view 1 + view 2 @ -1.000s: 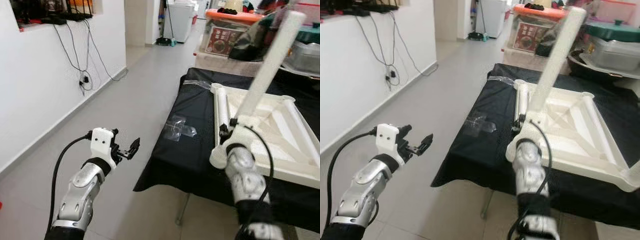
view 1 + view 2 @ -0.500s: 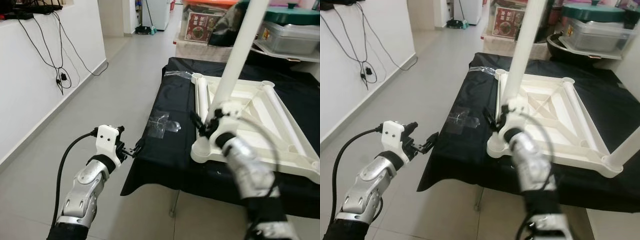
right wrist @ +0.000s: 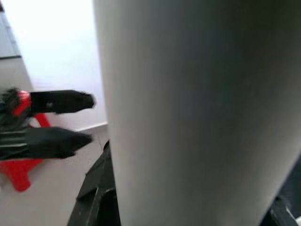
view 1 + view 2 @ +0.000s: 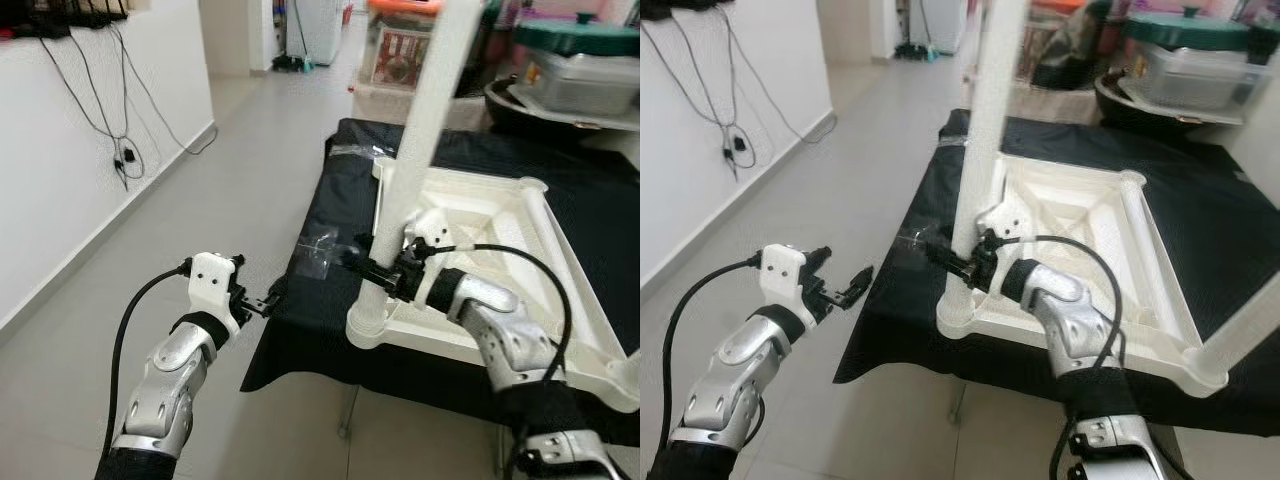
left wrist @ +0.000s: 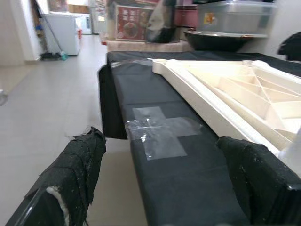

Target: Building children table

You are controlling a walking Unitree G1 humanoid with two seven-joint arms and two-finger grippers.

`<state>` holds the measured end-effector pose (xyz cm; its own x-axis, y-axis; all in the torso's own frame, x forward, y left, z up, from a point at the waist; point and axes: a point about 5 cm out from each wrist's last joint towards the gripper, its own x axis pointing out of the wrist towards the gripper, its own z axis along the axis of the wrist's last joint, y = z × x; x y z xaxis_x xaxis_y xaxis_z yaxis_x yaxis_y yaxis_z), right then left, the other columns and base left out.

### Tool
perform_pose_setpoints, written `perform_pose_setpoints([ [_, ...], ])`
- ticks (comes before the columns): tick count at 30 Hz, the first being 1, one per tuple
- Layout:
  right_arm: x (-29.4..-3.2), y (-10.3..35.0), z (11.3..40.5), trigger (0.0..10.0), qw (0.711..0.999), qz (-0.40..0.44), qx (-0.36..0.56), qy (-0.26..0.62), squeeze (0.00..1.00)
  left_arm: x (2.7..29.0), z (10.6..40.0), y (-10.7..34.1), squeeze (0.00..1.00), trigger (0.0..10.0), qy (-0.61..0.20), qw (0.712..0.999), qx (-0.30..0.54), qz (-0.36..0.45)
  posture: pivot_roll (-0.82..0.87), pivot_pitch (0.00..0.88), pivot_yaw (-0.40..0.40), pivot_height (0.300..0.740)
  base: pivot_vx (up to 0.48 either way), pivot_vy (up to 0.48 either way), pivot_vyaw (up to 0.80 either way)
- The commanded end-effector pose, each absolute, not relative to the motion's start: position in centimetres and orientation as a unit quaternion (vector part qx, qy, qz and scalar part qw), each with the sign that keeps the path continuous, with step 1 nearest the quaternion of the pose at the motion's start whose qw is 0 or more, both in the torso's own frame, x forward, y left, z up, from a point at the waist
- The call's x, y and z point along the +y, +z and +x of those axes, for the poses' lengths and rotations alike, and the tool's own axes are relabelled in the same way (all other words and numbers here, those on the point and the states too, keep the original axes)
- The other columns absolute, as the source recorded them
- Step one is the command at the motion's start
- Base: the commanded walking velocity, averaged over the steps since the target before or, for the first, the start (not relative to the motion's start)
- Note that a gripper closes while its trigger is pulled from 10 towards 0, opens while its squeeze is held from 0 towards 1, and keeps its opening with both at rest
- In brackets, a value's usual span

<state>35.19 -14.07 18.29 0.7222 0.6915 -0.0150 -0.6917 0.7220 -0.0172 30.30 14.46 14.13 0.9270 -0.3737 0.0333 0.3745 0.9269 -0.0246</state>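
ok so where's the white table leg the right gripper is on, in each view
Left eye view: white table leg stands upright at centre, rising from the upturned tabletop's near corner, right gripper at its lower part.
Right eye view: left of centre.
Left wrist view: only a sliver at the frame edge.
Right wrist view: close up, a wide pale column.
Shared landmark: clear tape cross on the black cloth.

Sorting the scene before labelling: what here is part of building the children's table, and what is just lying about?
Job:
white plastic tabletop, upside down
upright white plastic leg
right pincer on the leg
left pincer, open, off the table

Lying about:
clear tape cross on the black cloth
wall cables
green-lidded grey bin
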Motion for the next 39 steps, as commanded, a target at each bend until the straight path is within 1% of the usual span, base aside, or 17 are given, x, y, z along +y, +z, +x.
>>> perform_pose_setpoints([
  [1, -17.8, 15.7, 37.0, 0.0, 0.986, -0.011, 0.088, 0.141, 0.0, 14.7, 30.2, 13.9, 0.0, 10.0, -0.188, 0.982, -0.01, -0.009, 0.13, 0.0, -0.097, 0.74, 0.0, 0.0, 0.0],
  [2, -19.6, 15.3, 37.2, 0.0, 0.994, 0.01, 0.104, 0.019, 0.0, 14.7, 30.2, 13.9, 0.0, 10.0, -0.187, 0.982, -0.01, -0.009, 0.12, 0.0, -0.095, 0.74, 0.0, 0.0, 0.0],
  [6, -21.4, 14.5, 35.8, 0.0, 0.982, 0.052, 0.122, -0.135, 0.0, 14.6, 30.1, 13.8, 0.0, 10.0, -0.189, 0.982, -0.008, -0.009, 0.12, 0.0, -0.089, 0.74, 0.0, 0.0, 0.0],
  [12, -18.9, 15.1, 32.9, 0.0, 0.977, 0.064, 0.109, -0.173, 0.0, 14.4, 30.2, 13.9, 0.0, 10.0, -0.193, 0.981, -0.008, -0.01, 0.11, 0.0, -0.076, 0.74, 0.0, 0.0, 0.0],
  [13, -15.6, 16.0, 32.5, 10.0, 0.991, 0.072, 0.082, -0.076, 0.0, 14.3, 30.3, 13.9, 0.0, 10.0, -0.197, 0.98, -0.007, -0.01, 0.1, 0.0, -0.065, 0.74, 0.0, 0.0, 0.0],
  [16, -13.3, 16.8, 32.1, 10.0, 0.995, 0.08, 0.055, -0.001, 0.0, 14.1, 30.4, 13.9, 0.0, 10.0, -0.2, 0.98, -0.007, -0.01, 0.09, 0.0, -0.062, 0.74, 0.0, 0.0, 0.0],
  [17, -12.0, 17.3, 31.9, 10.0, 0.993, 0.088, 0.034, 0.068, 1.0, 14.1, 30.4, 13.9, 0.0, 10.0, -0.203, 0.979, -0.007, -0.01, 0.1, 0.0, -0.062, 0.74, 0.0, 0.0, 0.0],
  [18, -12.0, 17.3, 31.9, 10.0, 0.993, 0.088, 0.034, 0.068, 1.0, 14.1, 30.4, 13.9, 0.0, 10.0, -0.203, 0.979, -0.007, -0.01, 0.1, 0.0, -0.062, 0.74, 0.0, 0.0, 0.0],
  [19, -11.2, 18.1, 32.4, 10.0, 0.98, 0.094, 0.018, 0.172, 0.75, 14.0, 30.6, 14.0, 0.0, 10.0, -0.205, 0.979, -0.007, -0.009, 0.09, 0.0, -0.063, 0.74, 0.0, 0.0, 0.0],
  [21, -11.2, 18.4, 32.7, 10.0, 0.971, 0.096, 0.018, 0.219, 0.75, 14.1, 30.6, 14.0, 0.0, 10.0, -0.204, 0.979, -0.008, -0.009, 0.09, 0.0, -0.063, 0.74, 0.0, 0.0, 0.0],
  [22, -11.2, 19.1, 32.4, 10.0, 0.951, 0.086, 0.001, 0.297, 0.0, 14.1, 30.7, 14.0, 0.0, 10.0, -0.204, 0.979, -0.009, -0.009, 0.09, 0.0, -0.068, 0.74, 0.0, 0.0, 0.0],
  [27, -12.5, 19.0, 30.6, 10.0, 0.893, 0.033, 0.002, 0.448, 0.0, 13.9, 30.7, 14.0, 0.0, 10.0, -0.2, 0.98, -0.011, -0.011, 0.11, 0.0, -0.091, 0.74, 0.0, 0.0, 0.0],
  [32, -13.1, 18.0, 30.4, 10.0, 0.887, 0.01, 0.022, 0.462, 0.0, 14.1, 30.5, 14.0, 0.0, 10.0, -0.195, 0.981, -0.012, -0.013, 0.12, 0.0, -0.098, 0.74, 0.0, 0.0, 0.0],
  [33, -13.6, 17.1, 31.2, 2.0, 0.899, 0.004, 0.039, 0.436, 0.0, 14.4, 30.3, 13.8, 0.0, 10.0, -0.191, 0.981, -0.011, -0.012, 0.12, 0.0, -0.102, 0.74, 0.0, 0.0, 0.0],
  [34, -13.6, 17.1, 31.2, 2.0, 0.899, 0.004, 0.039, 0.436, 0.0, 14.4, 30.3, 13.8, 0.0, 10.0, -0.191, 0.981, -0.011, -0.012, 0.12, 0.0, -0.102, 0.74, 0.0, 0.0, 0.0],
  [35, -14.1, 16.4, 32.2, 0.0, 0.918, 0.012, 0.056, 0.391, 0.0, 14.5, 30.3, 13.8, 0.0, 10.0, -0.188, 0.982, -0.01, -0.011, 0.13, 0.0, -0.103, 0.74, 0.0, 0.0, 0.0],
  [39, -15.8, 15.0, 34.6, 0.0, 0.971, 0.057, 0.087, 0.216, 0.0, 14.6, 30.2, 13.7, 0.0, 10.0, -0.187, 0.982, -0.009, -0.01, 0.12, 0.0, -0.098, 0.74, 0.0, 0.0, 0.0],
])
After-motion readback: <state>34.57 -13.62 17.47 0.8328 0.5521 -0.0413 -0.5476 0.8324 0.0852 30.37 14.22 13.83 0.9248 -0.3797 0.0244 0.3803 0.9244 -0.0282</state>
